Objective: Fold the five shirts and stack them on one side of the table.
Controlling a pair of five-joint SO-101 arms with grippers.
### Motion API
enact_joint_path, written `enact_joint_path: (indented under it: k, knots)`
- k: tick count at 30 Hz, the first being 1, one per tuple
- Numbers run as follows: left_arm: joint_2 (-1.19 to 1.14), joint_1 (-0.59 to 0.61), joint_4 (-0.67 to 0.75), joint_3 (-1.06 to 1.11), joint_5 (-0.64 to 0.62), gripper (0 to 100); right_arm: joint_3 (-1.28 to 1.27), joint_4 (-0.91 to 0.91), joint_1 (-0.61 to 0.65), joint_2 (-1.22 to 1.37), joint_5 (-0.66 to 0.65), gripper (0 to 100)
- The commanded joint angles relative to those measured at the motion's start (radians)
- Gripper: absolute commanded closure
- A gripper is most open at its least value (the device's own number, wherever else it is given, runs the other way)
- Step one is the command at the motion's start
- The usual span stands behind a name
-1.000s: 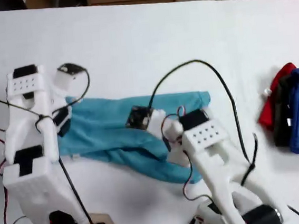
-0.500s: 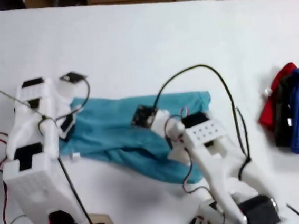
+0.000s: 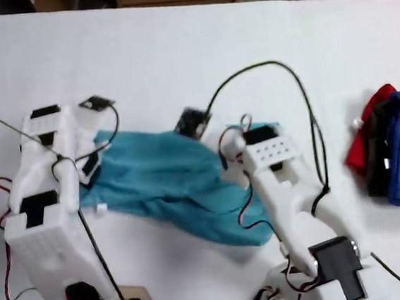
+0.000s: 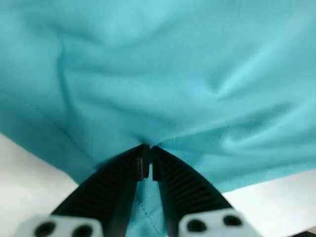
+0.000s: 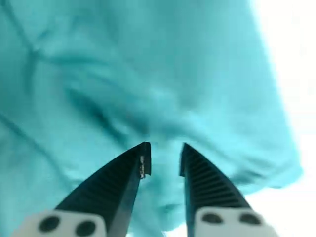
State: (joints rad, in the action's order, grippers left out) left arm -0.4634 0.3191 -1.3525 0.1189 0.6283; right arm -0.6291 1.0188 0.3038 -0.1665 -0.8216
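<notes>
teal shirt point(image 3: 167, 181) lies crumpled across the middle of the white table point(image 3: 177, 60), long side running left to right, with a lobe sagging toward my bases on the right half. my left claw point(image 4: 147, 154) is at the shirt's left end, jaws pinched together with a fold of teal cloth caught between the tips. the cloth bunches up right at the pinch. my right claw point(image 5: 164, 150) is over the shirt's right part near the far edge, jaws a little apart with nothing between them. it hangs just above the fabric, maybe brushing it, i can't tell from the wrist view. in the high view both claws are mostly hidden under my own wrists. pile point(image 3: 395, 149) of other shirts sits at the table's right edge, well apart from the teal one: red, black and blue, overlapping, blue on the outside.
</notes>
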Motion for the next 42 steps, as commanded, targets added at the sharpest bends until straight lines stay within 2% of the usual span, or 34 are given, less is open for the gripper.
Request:
enact_joint_path:
  k: [1,4,7,13,15,25,31,35,37,40,42]
  knots:
    - [-0.020,0.006,0.040,-0.002,-0.006,95,0.069,0.021,-0.051,-0.007,0.000,90.9]
    - [-0.021,0.005,0.040,-0.002,-0.006,95,0.055,0.162,-0.016,-0.010,0.002,90.4]
    - [-0.023,-0.014,0.040,-0.002,-0.006,95,0.000,0.255,0.082,-0.018,0.002,87.8]
    - [-0.023,-0.020,0.041,-0.004,-0.005,95,-0.115,0.298,0.320,-0.182,0.005,83.2]
    - [-0.023,-0.020,0.041,-0.004,-0.005,95,-0.152,0.291,0.354,-0.209,0.005,83.2]
    - [-0.023,-0.020,0.041,-0.001,-0.005,95,-0.298,0.062,0.274,-0.197,-0.008,83.2]
    - [-0.023,-0.020,0.041,0.001,-0.005,95,-0.293,-0.041,0.194,-0.039,-0.084,83.2]
    - [-0.023,-0.018,0.041,0.002,-0.005,95,-0.264,-0.047,0.191,0.064,-0.089,83.6]
    - [-0.023,-0.018,0.041,0.002,-0.005,95,-0.242,-0.038,0.189,0.070,-0.089,87.6]
    - [-0.023,-0.018,0.041,0.002,-0.005,95,-0.207,-0.031,0.188,0.068,-0.089,98.8]
    - [-0.023,-0.018,0.041,0.002,-0.005,95,-0.187,-0.021,0.188,0.068,-0.089,96.9]
